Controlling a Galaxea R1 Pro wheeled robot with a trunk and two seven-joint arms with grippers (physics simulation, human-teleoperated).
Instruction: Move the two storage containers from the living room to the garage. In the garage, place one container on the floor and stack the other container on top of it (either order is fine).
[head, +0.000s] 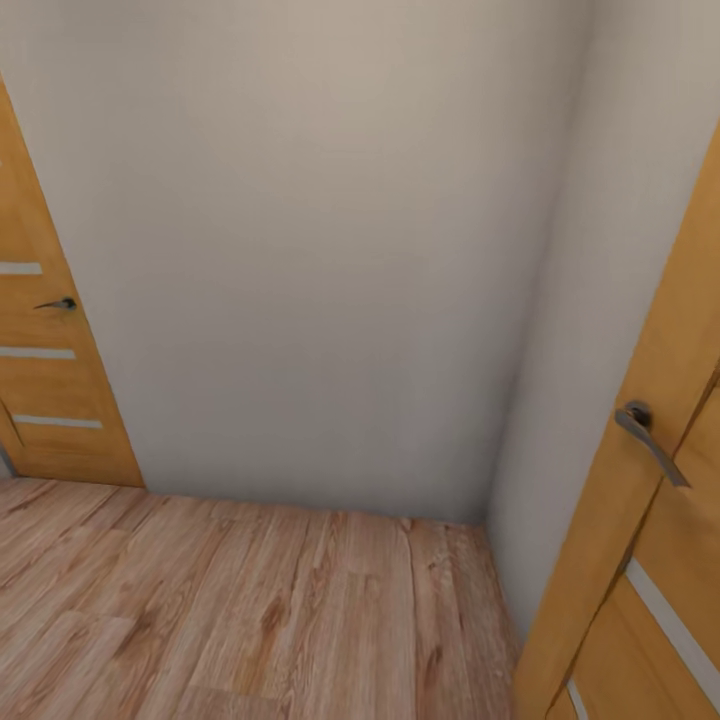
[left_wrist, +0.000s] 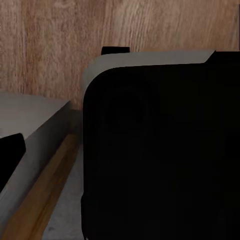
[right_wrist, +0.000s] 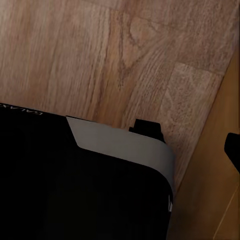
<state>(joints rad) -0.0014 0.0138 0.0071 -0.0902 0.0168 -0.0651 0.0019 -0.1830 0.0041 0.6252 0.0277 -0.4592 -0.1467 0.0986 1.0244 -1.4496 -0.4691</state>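
Corner of pale wall (head: 300, 250) over plank floor (head: 200, 610)
Doors (head: 50, 380) at frame's left and right; gripper openings cannot be told

Corner of room: two plain pale walls (head: 320, 250) meeting above a light wood-plank floor (head: 230, 610). Orange wooden door (head: 45, 370) with pale strips and dark lever handle (head: 58, 304) standing at left; second such door (head: 640, 560), grey handle (head: 650, 440), showing at right.
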